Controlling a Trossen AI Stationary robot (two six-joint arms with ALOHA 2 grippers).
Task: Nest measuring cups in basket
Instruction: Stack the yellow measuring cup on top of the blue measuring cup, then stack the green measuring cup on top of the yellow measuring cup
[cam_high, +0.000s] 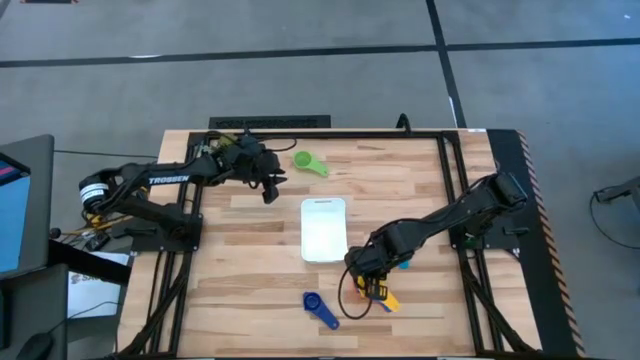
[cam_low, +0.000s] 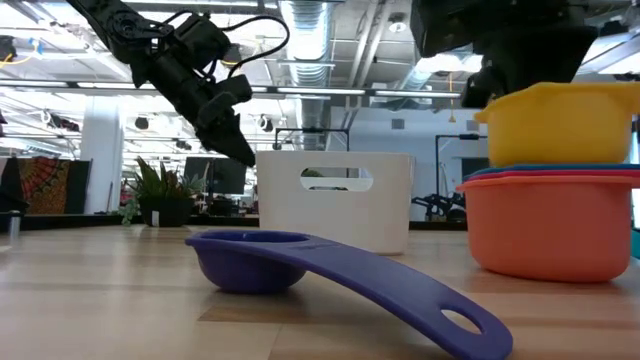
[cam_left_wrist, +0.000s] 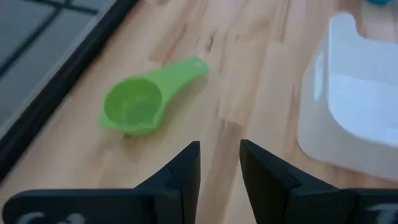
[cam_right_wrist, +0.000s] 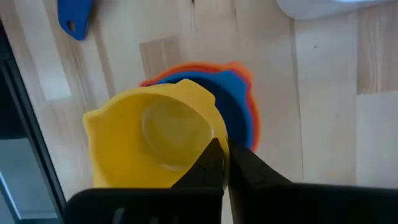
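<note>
Yellow cup (cam_right_wrist: 152, 140), pinched by right hand (cam_right_wrist: 222, 163), tops nested stack (cam_low: 548, 222).

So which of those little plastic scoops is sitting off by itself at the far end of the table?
The small green plastic scoop, lying alone beyond the white tray, near the left gripper.

My arms are dark, jointed tubes; the left arm (cam_high: 165, 182) carries white TROSSEN lettering and a white band near its base. Black cables loop off it. My fingers (cam_left_wrist: 186, 171) are matte black wedges.
</note>
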